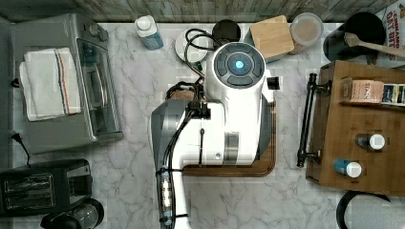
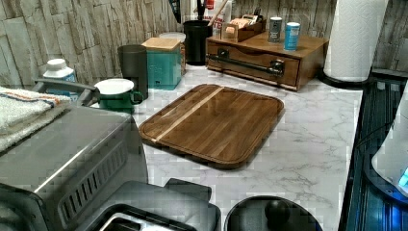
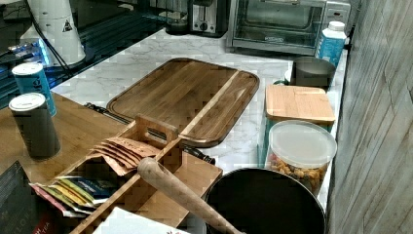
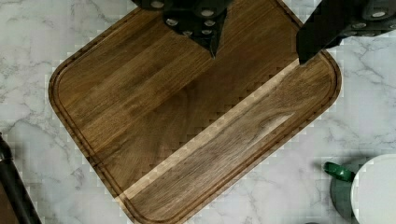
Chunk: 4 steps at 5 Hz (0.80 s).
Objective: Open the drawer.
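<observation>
The white Franka arm [image 1: 224,114] hangs over the middle of the white marbled bench [image 1: 138,191], covering most of the dark wooden cutting board with rounded corners [image 2: 214,122] when seen in the top view. In the wrist view the black end effector [image 4: 256,52] sits above that board, its two fingers [image 4: 314,39] spread apart with bare wood between them, grasping nothing.

The wide, shallow, medium-brown wooden drawer [image 2: 250,61] is set in a low wooden box at the top view's right edge of the bench, well apart from the end effector. Its front lies flush with the box, so it looks closed. A long black metal bar handle [image 1: 307,119] runs across the drawer front, facing the cutting board; in the left view it sits just behind the board's far edge.

On top of the box stand a grey canister [image 3: 34,126] and a blue canister [image 3: 33,83], beside a wooden caddy of tea packets [image 3: 124,161]. A wooden pestle-like handle [image 3: 182,195] leans out of a black pot [image 3: 265,204].

Along the back wall are a teal box with a wooden lid [image 2: 163,62], a dark grey cup [image 2: 133,65] and a green mug with a white lid [image 2: 117,94]. A steel toaster oven [image 1: 67,86] with a folded towel [image 1: 47,83] on top stands at the top view's left.
</observation>
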Tool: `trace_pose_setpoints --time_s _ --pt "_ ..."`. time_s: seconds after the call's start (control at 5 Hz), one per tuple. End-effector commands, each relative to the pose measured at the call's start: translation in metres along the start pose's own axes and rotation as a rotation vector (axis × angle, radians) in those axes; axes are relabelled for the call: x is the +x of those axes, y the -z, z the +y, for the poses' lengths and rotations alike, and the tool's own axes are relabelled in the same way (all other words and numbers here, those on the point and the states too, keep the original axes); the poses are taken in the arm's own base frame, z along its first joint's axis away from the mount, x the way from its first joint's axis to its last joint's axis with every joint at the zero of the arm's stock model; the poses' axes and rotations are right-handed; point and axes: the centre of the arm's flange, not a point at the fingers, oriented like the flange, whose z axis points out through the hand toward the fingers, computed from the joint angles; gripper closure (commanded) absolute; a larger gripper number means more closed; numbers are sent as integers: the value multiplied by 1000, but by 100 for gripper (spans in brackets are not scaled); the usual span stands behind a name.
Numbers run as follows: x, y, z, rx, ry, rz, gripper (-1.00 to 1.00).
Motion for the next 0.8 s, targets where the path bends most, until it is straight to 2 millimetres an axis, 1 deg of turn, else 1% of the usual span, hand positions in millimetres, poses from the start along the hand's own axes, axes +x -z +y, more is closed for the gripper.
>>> trace_pose_setpoints --time_s 0.2,0.4,0.6,0.8 --pt "-1 -5 0 0 -2 -15 -100" --pt "-1 -5 0 0 -2 -15 -100" --pt "15 -19 17 -1 86 35 -100" --pt "45 -26 46 -17 187 54 -100"
